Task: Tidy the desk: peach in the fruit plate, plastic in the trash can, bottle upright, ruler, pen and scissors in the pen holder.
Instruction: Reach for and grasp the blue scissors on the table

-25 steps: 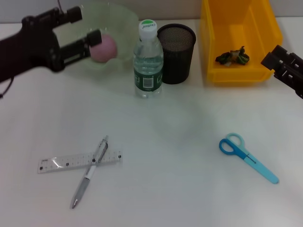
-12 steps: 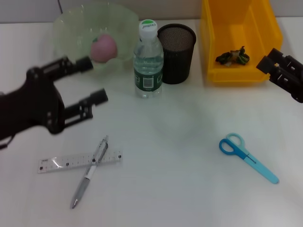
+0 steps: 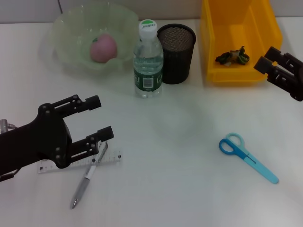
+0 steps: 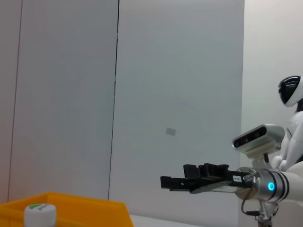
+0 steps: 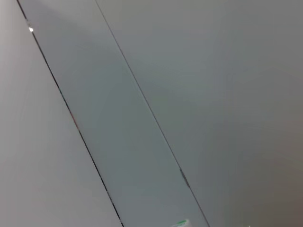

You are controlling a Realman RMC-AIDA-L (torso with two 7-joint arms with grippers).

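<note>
The pink peach (image 3: 104,48) lies in the pale green fruit plate (image 3: 71,26) at the back left. Beside the plate the bottle (image 3: 148,61) stands upright, and the black mesh pen holder (image 3: 176,47) is next to it. The yellow trash can (image 3: 239,71) holds crumpled plastic (image 3: 232,56). My left gripper (image 3: 101,118) is open and empty, high over the clear ruler (image 3: 111,157) and the pen (image 3: 84,183) that crosses it. Blue scissors (image 3: 247,156) lie at the front right. My right gripper (image 3: 266,59) hangs open beside the trash can's right wall.
The white desk (image 3: 180,127) has bare room in its middle, between the bottle and the scissors. In the left wrist view the bottle cap (image 4: 39,213), the trash can rim (image 4: 90,210) and the far right gripper (image 4: 173,181) show.
My left gripper let go of the peach in the fruit plate and swung back toward the front, ending open over the ruler and pen. The right gripper edged slightly left.
</note>
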